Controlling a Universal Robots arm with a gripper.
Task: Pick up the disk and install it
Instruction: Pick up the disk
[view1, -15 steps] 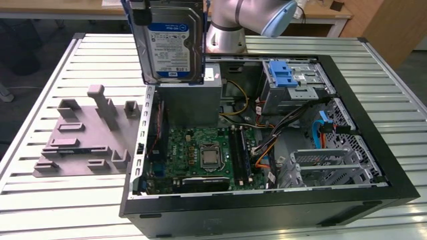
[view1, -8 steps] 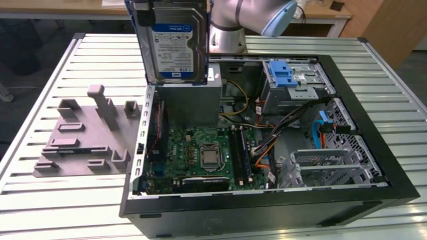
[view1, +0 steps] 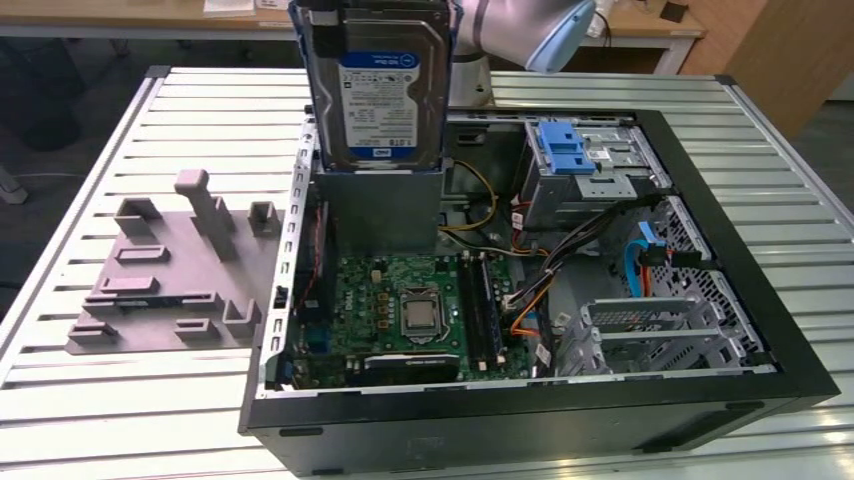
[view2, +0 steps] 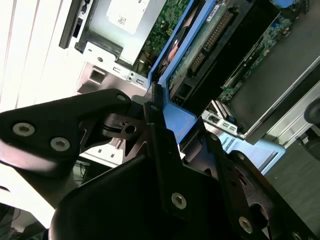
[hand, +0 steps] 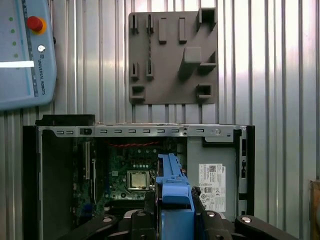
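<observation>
Apparently the gripper (view2: 165, 120) pinches the disk (view1: 374, 90) upright above the open computer case (view1: 534, 420).

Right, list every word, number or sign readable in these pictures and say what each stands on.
White-and-blue label on the flat silver rectangular disk, clamped in the black gripper: "WD" and "1.0TB", other print too small to read.
White sticker on the grey metal power-supply box: print too small to read.
Pale grey-blue teach pendant with a red button: brand lettering along its edge only, left unquoted.
Green motherboard: markings too small to read.
</observation>
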